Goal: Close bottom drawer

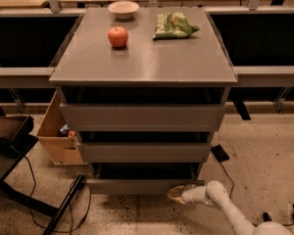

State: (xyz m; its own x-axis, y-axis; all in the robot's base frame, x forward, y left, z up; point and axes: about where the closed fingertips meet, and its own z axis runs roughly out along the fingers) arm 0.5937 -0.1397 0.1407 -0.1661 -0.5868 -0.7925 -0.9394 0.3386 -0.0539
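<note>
Speckled stone floor (264,146) spreads under a square grey cabinet (142,62) with a smooth matte top. My white, rounded arm (225,207) is cut off by the lower edge of the view. My gripper (179,194) sits low, right at the right part of the bottom drawer (137,186); whether it is spread or pressed together I cannot tell, as its tan tip blurs into the drawer front.

That plain, flat grey front stands out a little from the cabinet, with a dark gap above it that hides the tray inside. I count three drawers, all grey.

On top sit one round red apple (118,36), one shallow white bowl (123,9) and one crinkled green snack bag (174,25). One brown cardboard box (56,136) shows partly behind the cabinet's left side.
</note>
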